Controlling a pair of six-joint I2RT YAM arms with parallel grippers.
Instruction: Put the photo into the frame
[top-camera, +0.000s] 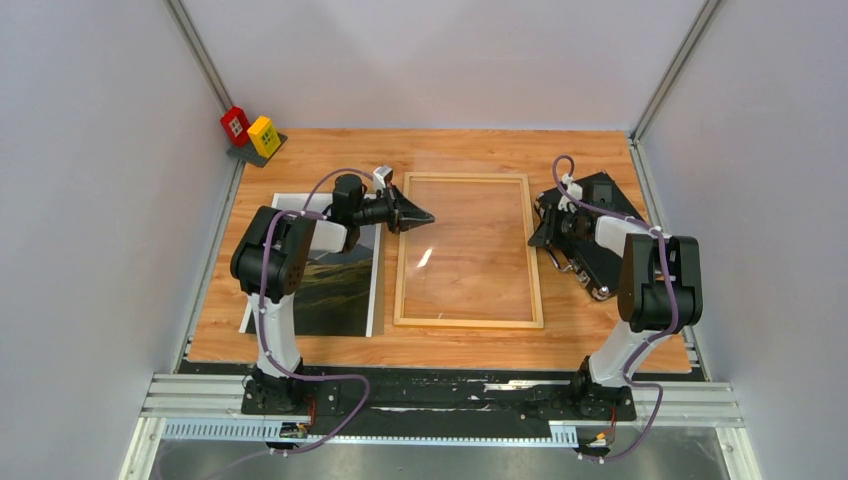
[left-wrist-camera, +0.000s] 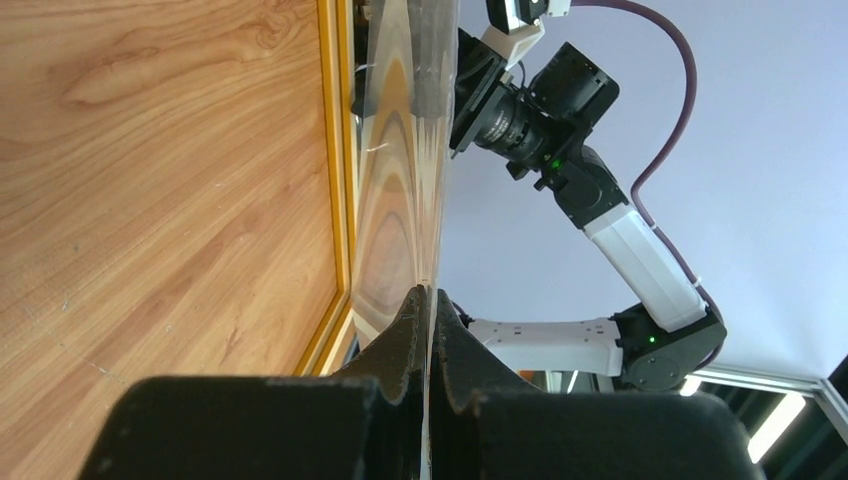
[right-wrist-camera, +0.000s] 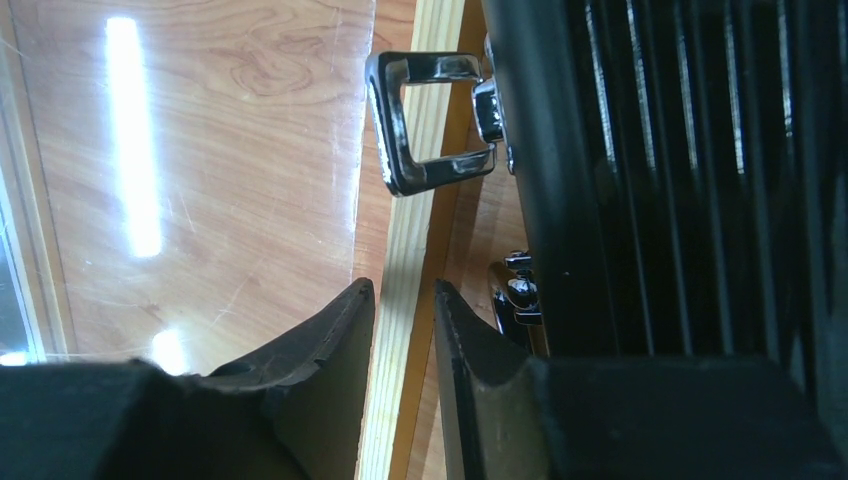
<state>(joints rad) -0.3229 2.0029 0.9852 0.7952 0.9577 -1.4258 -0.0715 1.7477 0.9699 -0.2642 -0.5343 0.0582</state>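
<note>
The frame (top-camera: 468, 322) lies flat mid-table with its light wood back up. My left gripper (top-camera: 418, 215) is shut on the left edge of the clear pane (top-camera: 470, 240) and holds that edge raised off the frame. In the left wrist view the pane (left-wrist-camera: 400, 150) runs edge-on from my closed jaws, beside the frame's orange-yellow rail (left-wrist-camera: 335, 150). My right gripper (top-camera: 547, 226) straddles the frame's right rail (right-wrist-camera: 415, 200), with a finger against each side. The photo (top-camera: 340, 290) lies face up on the table at the left, partly under my left arm.
A black case (top-camera: 600, 250) with metal handles (right-wrist-camera: 420, 120) lies right of the frame, close to my right gripper. Red and yellow blocks (top-camera: 250, 132) stand at the back left corner. Walls enclose the table on three sides.
</note>
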